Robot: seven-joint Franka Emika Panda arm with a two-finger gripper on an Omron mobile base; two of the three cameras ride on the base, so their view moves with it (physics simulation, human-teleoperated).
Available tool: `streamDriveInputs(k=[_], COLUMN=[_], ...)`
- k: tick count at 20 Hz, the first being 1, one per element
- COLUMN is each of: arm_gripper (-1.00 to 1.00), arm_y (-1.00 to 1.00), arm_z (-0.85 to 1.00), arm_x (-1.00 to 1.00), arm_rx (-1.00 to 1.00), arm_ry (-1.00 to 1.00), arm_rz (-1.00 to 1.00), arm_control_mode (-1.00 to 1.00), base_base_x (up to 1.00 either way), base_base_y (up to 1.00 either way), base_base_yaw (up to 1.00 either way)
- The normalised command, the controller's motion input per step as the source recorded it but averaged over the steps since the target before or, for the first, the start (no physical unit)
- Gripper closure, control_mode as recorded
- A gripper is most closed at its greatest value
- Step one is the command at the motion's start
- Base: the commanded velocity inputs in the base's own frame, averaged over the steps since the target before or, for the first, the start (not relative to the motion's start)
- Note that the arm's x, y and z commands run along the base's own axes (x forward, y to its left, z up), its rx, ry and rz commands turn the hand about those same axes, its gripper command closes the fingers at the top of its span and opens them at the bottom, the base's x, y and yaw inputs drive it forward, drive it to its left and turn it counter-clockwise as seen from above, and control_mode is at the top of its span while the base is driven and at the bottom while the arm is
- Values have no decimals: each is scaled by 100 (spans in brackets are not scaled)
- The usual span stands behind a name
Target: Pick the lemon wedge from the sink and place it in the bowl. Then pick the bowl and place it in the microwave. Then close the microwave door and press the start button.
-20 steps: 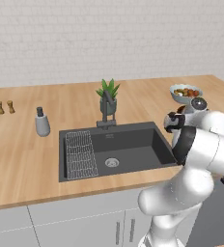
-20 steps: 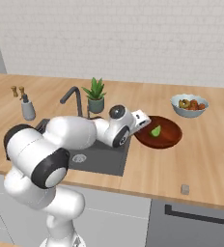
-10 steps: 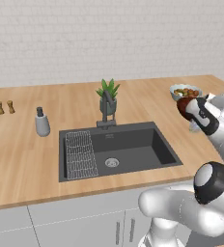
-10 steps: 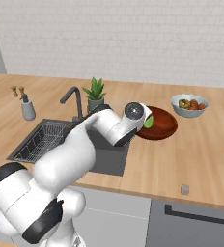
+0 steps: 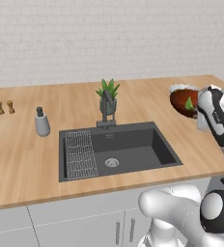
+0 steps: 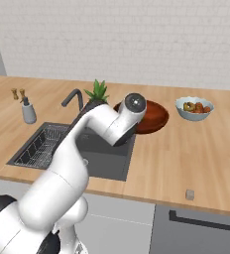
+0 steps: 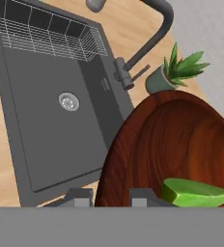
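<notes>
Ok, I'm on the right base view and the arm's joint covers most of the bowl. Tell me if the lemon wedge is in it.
Observer: Yes. The hand view has the lemon wedge lying inside the bowl.
Operator: Confirm the grip.
Observer: In the hand view the gripper has a finger tip on each side of the bowl's rim, closed on it.
Operator: Give me the bowl's attitude.
Observer: In the left base view it looks raised off the counter and roughly level, its inside facing up, the wedge inside.
</notes>
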Motion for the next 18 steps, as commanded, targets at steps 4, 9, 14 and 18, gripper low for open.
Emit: streamDriveInputs(k=[4,9,14,18], arm_gripper=[100,100,100,100], arm_y=[60,63,65,63], arm_z=[49,43,40,36], arm_x=[-37,-36,-18,-4], arm_rx=[-6,-1,0,0], arm_ry=[-7,-4,-1,0], arm_rz=[6,4,7,9], arm_control_mode=[-100,-100,-100,-100], base_base_x=[0,0,0,0], base_base_y=[0,0,0,0], base_base_yaw=[0,0,0,0])
